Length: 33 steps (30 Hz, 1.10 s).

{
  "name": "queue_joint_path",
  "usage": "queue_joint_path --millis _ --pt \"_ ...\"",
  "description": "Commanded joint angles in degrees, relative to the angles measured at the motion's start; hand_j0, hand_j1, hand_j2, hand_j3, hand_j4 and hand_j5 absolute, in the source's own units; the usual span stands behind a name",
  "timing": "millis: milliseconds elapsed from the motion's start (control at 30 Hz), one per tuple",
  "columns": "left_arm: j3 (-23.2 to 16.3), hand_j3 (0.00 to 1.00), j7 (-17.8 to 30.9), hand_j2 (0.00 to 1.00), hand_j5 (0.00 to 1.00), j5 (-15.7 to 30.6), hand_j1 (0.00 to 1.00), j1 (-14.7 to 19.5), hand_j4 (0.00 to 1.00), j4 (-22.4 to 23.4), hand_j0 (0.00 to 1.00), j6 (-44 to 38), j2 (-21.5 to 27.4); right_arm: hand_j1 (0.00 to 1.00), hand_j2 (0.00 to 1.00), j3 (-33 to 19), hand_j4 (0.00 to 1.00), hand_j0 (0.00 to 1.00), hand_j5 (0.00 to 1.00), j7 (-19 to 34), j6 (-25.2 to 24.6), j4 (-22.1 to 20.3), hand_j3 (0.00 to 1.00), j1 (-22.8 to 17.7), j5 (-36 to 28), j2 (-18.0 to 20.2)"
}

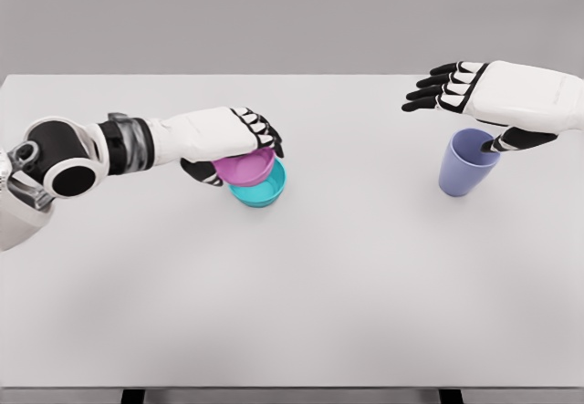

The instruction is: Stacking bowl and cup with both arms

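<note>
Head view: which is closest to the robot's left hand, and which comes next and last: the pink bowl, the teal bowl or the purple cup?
From the left hand:
1. Pink bowl: right under the hand, its fingers curled over the rim.
2. Teal bowl: just beneath the pink bowl, slightly to the right.
3. Purple cup: far across the table, below the right hand.

You cannot see the far rim of the pink bowl; the left hand covers it. The pink bowl hides much of the teal bowl. The right arm is cut off at the right edge.
</note>
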State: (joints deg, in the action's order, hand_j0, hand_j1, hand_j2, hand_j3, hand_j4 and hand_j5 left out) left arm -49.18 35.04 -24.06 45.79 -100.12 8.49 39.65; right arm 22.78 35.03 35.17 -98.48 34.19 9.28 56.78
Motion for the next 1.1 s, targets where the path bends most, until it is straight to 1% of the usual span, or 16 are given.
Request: queue_joint_path --millis 0,67,400,433,500,600,667,700,733,800,867,900,933,967,1033,1067 --pt "-0.04 0.65 -0.04 0.65 0.65 0.07 0.65 0.00 0.65 0.01 0.65 -0.05 -0.27 1.00 1.00 -0.02 1.00 1.00 1.00 -0.03 -0.17 -0.05 1.00 0.00 -0.32 0.08" --pt "-1.10 0.65 -0.04 0.65 0.65 -0.11 0.65 0.09 0.65 0.19 0.65 -0.05 -0.62 1.00 1.00 -0.02 1.00 1.00 1.00 -0.03 -0.17 0.04 1.00 0.00 -0.32 0.08" --pt "-1.45 0.65 -0.04 0.65 0.65 -2.66 0.65 -0.35 0.65 0.89 0.65 -0.14 -2.64 1.00 1.00 -0.02 1.00 1.00 1.00 -0.03 -0.17 0.04 1.00 0.09 -0.32 0.17" --pt "-1.54 0.65 -0.04 0.65 0.65 -2.66 0.65 -0.35 0.65 1.33 0.65 -0.14 -2.73 1.00 1.00 -0.11 1.00 1.00 1.00 -0.03 -0.17 0.04 1.00 -0.26 -0.32 0.43" --pt "-1.62 0.65 -0.04 0.65 0.65 -2.66 0.65 -0.35 0.65 1.60 0.65 -0.14 -2.73 1.00 1.00 -0.02 1.00 1.00 1.00 -0.03 -0.17 0.92 1.00 -0.53 -0.32 2.10" --pt "-1.71 0.65 -0.04 0.65 0.65 -2.66 0.65 -0.44 0.65 2.21 0.65 -0.14 -2.82 1.00 1.00 -0.02 1.00 1.00 1.00 -0.03 -0.17 1.53 1.00 -0.62 -0.32 2.28" --pt "-1.71 0.65 -0.04 0.65 0.65 -2.66 0.65 -0.44 0.65 2.65 0.65 -0.14 -3.26 1.00 1.00 -0.11 1.00 1.00 1.00 -0.03 -0.17 1.71 1.00 -1.49 -0.32 3.86" --pt "-1.89 0.65 -0.04 0.65 0.65 -2.66 0.65 -0.44 0.65 2.83 0.65 -0.14 -3.26 1.00 1.00 -2.38 1.00 1.00 1.00 -0.03 -0.17 0.75 1.00 -1.41 -1.11 3.77" --pt "-1.98 0.65 -0.04 0.65 0.65 -2.66 0.65 -0.44 0.65 3.18 0.65 -0.14 -3.35 1.00 1.00 -5.46 1.00 1.00 1.00 -0.03 -0.17 0.48 1.00 -2.28 -0.67 4.65" --pt "-1.98 0.65 -0.04 0.65 0.65 -2.66 0.65 -0.44 0.65 3.35 0.65 -0.14 -3.35 1.00 1.00 -6.43 1.00 1.00 1.00 -0.03 -0.17 0.39 1.00 -4.48 -1.11 7.38" --pt "-1.98 0.65 -0.04 0.65 0.65 -2.66 0.65 -0.44 0.65 3.53 0.65 -0.14 -3.44 1.00 1.00 -6.00 1.00 1.00 1.00 -0.03 -0.17 0.39 1.00 -5.80 -1.11 7.20" --pt "-1.98 0.65 -0.04 0.65 0.65 -2.66 0.65 -0.44 0.65 4.23 0.65 -0.14 -3.87 1.00 1.00 -6.78 1.00 1.00 1.00 -0.03 -0.17 0.13 1.00 -5.01 -1.37 6.41" --pt "-1.98 0.65 -0.04 0.65 0.65 -2.66 0.65 -0.44 0.65 4.41 0.65 -0.14 -3.96 1.00 1.00 -7.23 1.00 1.00 1.00 -0.03 -0.17 0.13 1.00 -3.26 -1.28 4.13" --pt "-1.98 0.65 -0.04 0.65 0.65 -2.66 0.65 -0.44 0.65 4.58 0.65 -0.14 -3.96 1.00 1.00 -6.79 1.00 1.00 1.00 -0.03 -0.17 0.13 1.00 -2.64 -1.20 4.47" --pt "-1.98 0.65 -0.04 0.65 0.65 -2.66 0.65 -0.44 0.65 4.67 0.65 -0.13 -3.96 1.00 1.00 -5.38 1.00 1.00 1.00 -0.03 -0.17 -0.22 1.00 -2.55 0.30 7.64" --pt "-1.98 0.65 -0.04 0.65 0.65 -2.66 0.65 -0.44 0.65 4.76 0.65 -0.14 -4.05 1.00 1.00 -5.03 1.00 1.00 1.00 -0.03 -0.17 -1.71 1.00 -2.55 3.54 8.87"
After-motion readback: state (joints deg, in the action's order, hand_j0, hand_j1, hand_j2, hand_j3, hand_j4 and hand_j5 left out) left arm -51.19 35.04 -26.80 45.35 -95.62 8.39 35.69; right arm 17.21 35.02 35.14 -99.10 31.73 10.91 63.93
